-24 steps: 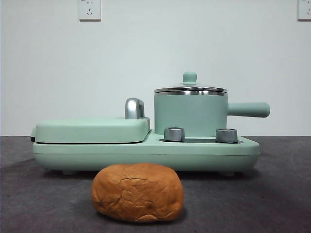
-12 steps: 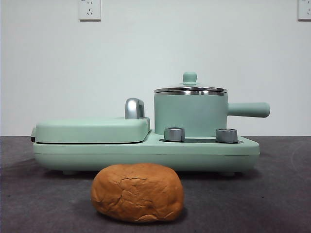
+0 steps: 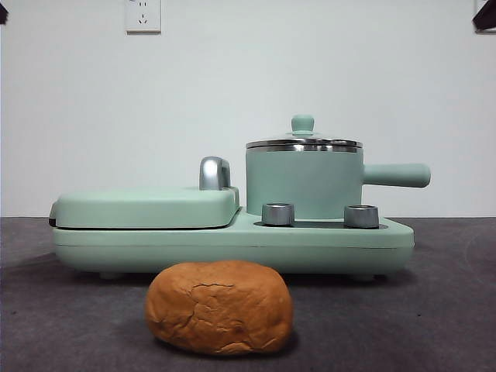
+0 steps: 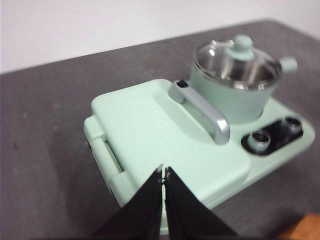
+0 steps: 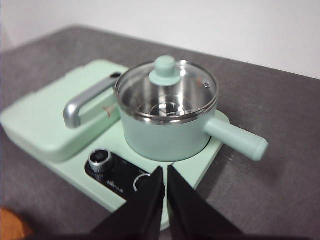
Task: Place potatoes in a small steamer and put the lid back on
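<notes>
Both pincers newly at top corners (pressed together), lid (image 3: 303,142) on the small steamer (image 3: 304,183), potatoes (image 3: 220,307) outside.

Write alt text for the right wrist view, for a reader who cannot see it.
A mint-green small steamer with a straight side handle sits on a mint-green cooker base, its glass lid on and nothing but a steel insert visible inside. The right hand hovers above the base's dials, jaws shut and empty. The flat griddle lid lies beside the pot on a dark grey table.
</notes>
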### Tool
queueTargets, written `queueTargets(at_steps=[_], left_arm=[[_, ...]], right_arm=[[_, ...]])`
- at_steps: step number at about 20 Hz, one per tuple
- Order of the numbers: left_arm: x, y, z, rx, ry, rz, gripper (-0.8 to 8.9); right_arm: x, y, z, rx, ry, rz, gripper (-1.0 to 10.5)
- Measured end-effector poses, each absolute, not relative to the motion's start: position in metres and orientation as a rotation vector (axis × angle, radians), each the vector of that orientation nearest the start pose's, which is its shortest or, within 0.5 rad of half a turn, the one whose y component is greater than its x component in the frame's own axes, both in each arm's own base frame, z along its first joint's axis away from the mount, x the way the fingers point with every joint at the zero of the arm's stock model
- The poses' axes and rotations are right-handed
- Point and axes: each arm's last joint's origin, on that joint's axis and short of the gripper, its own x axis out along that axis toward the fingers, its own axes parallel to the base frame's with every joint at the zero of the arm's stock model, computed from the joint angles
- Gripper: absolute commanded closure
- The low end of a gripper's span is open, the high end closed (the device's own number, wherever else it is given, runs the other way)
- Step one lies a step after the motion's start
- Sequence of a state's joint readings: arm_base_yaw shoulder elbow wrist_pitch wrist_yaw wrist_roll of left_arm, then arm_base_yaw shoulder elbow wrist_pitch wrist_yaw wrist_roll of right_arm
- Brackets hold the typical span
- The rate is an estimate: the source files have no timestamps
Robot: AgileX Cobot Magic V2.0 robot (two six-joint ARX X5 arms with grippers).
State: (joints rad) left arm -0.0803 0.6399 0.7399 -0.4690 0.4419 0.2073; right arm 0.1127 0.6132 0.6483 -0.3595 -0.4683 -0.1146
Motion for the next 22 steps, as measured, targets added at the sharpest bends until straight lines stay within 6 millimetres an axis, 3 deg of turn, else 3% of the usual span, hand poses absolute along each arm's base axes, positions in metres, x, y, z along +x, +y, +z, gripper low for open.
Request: queueTargets(at_steps=[7,11,13,22], left_arm=[[0.139,-0.03,0.309,0.421,0.27,-0.652,7.89],[0.139,-0.032,0.31,0.472,0.243,-0.668,5.83],[0.139,-0.032,0.31,0.475,0.241,-0.671,5.16],[0.141,-0.036,0.312,0.438,0.227,-0.686,5.15]], right_arm=[[0.139,0.035,0.288,-0.217,0.301,0.665,8.9],[0.139,0.037,0.287,-0.29,0.279,0.69,6.7],[0.139,0.037,0.287,-0.302,0.275,0.693,6.5],[0.139,0.038,0.287,-0.285,0.279,0.695,6.5]])
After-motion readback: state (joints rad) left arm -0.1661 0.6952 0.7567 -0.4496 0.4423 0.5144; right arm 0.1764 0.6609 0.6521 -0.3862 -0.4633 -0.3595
